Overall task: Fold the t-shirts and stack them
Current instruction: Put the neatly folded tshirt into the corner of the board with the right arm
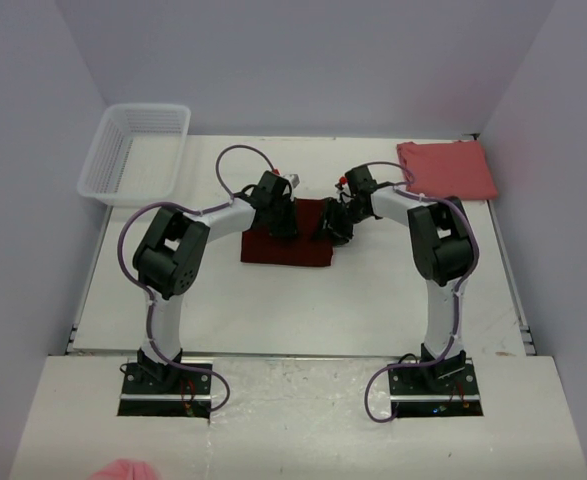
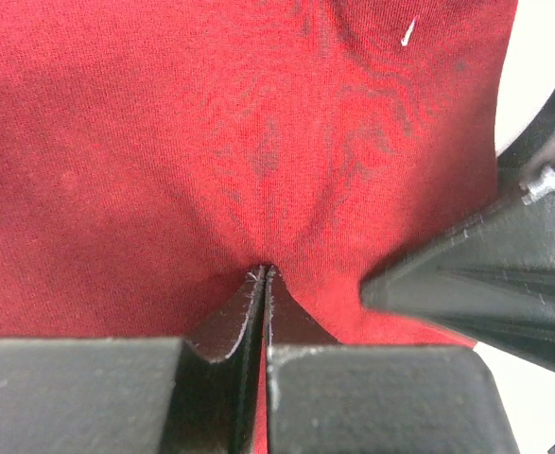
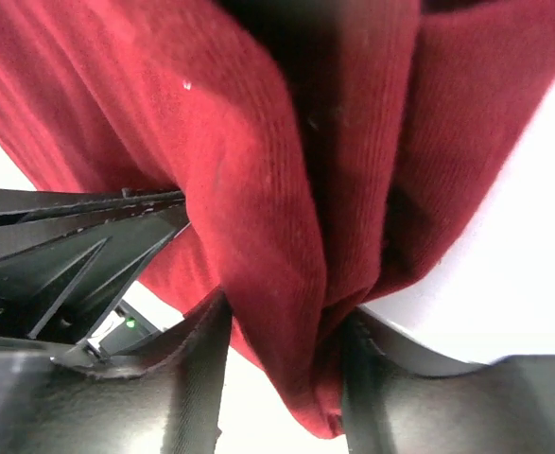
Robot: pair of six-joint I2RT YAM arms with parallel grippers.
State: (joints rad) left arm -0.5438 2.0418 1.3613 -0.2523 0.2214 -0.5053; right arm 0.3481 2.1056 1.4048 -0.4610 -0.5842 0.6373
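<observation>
The dark maroon t-shirt (image 1: 285,248) lies folded in the middle of the table, with the left gripper over its middle and the right gripper at its right side. My left gripper (image 2: 263,272) is shut, its tips pinching the maroon cloth (image 2: 211,142), which puckers toward them. My right gripper (image 3: 282,378) holds a thick bunched fold of the same shirt (image 3: 286,218) between its fingers (image 3: 197,378), and the cloth touches both. From above, the left gripper (image 1: 278,215) and right gripper (image 1: 331,225) stand close together. The salmon pink t-shirt (image 1: 446,167) lies folded at the back right.
A white mesh basket (image 1: 135,152) stands at the back left corner. The right arm's finger (image 2: 485,284) shows in the left wrist view, close beside my left jaws. Something pink (image 1: 123,470) shows at the near bottom edge.
</observation>
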